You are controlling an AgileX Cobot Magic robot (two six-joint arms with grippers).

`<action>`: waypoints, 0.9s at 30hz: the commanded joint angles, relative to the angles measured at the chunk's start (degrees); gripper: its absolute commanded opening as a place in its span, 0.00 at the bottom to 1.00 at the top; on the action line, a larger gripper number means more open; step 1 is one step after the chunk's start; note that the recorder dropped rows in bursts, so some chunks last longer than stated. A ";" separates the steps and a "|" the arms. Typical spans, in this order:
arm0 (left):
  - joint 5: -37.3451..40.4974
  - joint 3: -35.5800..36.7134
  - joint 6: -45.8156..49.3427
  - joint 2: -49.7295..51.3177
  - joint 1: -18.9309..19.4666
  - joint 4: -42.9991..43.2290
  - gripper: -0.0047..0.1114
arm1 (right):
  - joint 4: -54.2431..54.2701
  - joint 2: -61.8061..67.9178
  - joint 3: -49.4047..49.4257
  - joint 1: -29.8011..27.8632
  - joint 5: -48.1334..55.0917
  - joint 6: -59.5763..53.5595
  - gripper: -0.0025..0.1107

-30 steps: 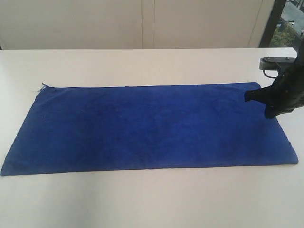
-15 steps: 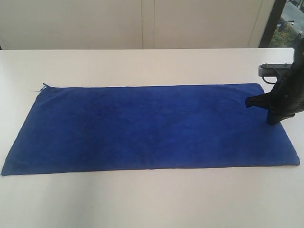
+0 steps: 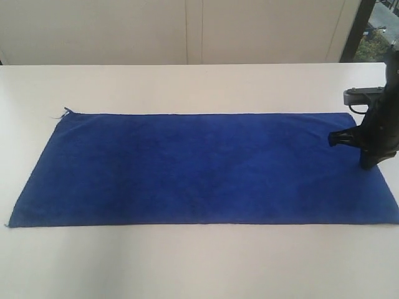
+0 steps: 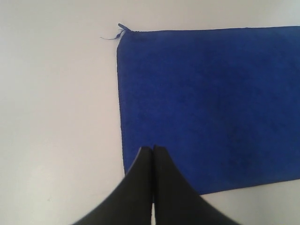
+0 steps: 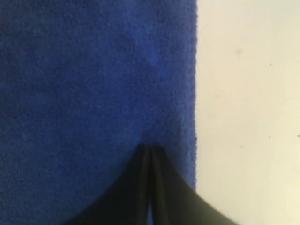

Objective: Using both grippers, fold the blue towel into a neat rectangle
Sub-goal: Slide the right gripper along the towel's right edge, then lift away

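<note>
A blue towel (image 3: 199, 168) lies spread flat and unfolded across the middle of a white desk (image 3: 199, 84). Its long sides run parallel to the desk's far edge, and its short ends point toward the desk's left and right edges. A small loose thread (image 3: 62, 113) sticks out at the towel corner nearest the desk's far-left corner, and it also shows in the left wrist view (image 4: 112, 36).

The right gripper (image 3: 366, 162) stands over the towel's right end, toward the desk's far-right corner, with its black fingers pointing down at the cloth. In the right wrist view the right gripper (image 5: 149, 148) has its jaws pressed together with only a hairline between them. The tips sit on the blue pile just inside the short edge, beside bare desk (image 5: 248, 93). Whether any cloth is pinched between them cannot be told.

The left gripper (image 4: 153, 149) does not appear in the exterior view. In its own wrist view its jaws are likewise closed tight and empty. The tips hang over the towel (image 4: 211, 103) just inside its left short edge, well apart from the thread corner and nearer the other corner of that end.
</note>
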 commanded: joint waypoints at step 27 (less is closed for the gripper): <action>0.53 0.10 -0.32 -0.51 0.06 -0.59 0.04 | 9.44 -4.42 -3.48 -5.93 1.10 -9.44 0.02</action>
